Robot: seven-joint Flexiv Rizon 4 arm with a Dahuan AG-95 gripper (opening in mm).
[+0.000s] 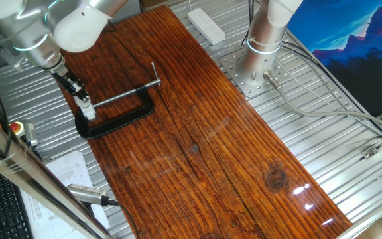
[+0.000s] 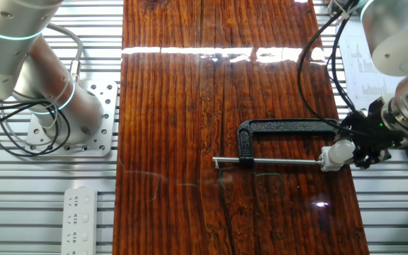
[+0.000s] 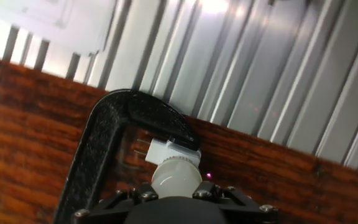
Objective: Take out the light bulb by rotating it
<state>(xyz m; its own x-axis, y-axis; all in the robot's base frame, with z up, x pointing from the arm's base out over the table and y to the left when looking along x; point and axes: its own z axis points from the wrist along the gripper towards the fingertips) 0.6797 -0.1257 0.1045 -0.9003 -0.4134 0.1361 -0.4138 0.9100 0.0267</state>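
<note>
The hand [image 1: 83, 99] hangs over the left edge of the wooden desk [image 1: 211, 153] in one fixed view, and its fingers are closed around the light bulb [image 1: 87, 106], which shows as a small white piece just under the fingertips. In the other fixed view the same light bulb [image 2: 337, 153] is at the right side of the desk [image 2: 190, 106], with the hand [image 2: 356, 150] coming from the right and gripping its rounded end. The bulb sits in a small white socket [image 3: 173, 151], and this socket is pressed inside the black C-clamp [image 2: 282, 131], at the end of the steel screw rod [image 2: 275, 162] that lies along the board. In the hand view the frosted light bulb [image 3: 176, 178] is in the middle at the bottom edge, between the two dark fingers [image 3: 145, 196], and the socket is just beyond it, touching the curved arm of the C-clamp [image 3: 114, 134]. The bulb is not yet out of the socket. A white power strip [image 1: 207, 25] lies on the metal surface at the far side, near the silver base of a second arm [image 1: 260, 46]. Some printed papers [image 1: 68, 174] lie at the near left, beside the desk.
</note>
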